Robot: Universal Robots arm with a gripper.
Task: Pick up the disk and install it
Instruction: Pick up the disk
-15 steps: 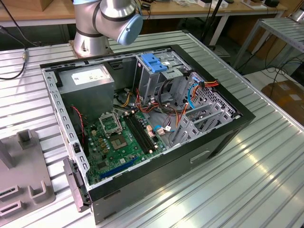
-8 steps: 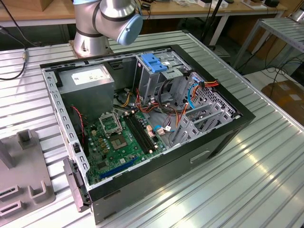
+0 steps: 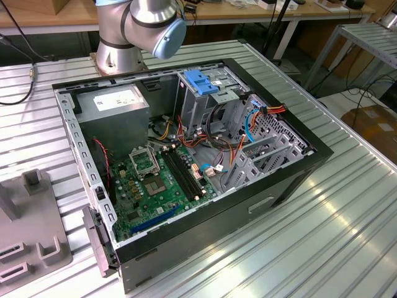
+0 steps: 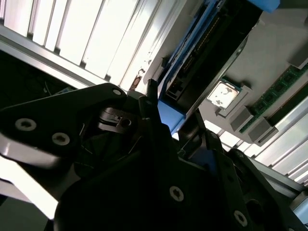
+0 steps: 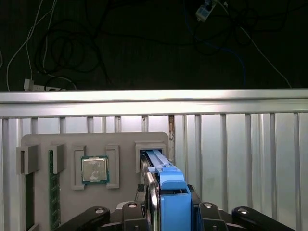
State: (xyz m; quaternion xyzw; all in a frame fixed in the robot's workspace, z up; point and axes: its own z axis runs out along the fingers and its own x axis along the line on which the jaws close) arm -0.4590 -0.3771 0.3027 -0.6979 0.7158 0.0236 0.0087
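First wrist view, tool [image 5: 171,204] gripping the disk [image 5: 163,168], disk standing on edge in a slot of the holder [image 5: 125,142], chip [image 5: 95,169] lying just beside the tool.

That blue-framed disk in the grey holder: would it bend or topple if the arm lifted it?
Probably stiff: the disk looks like a metal slab in a blue plastic frame. Thin and set on edge in the grey holder, it would likely tip unsupported. Its smooth frame might slip in the gripper.
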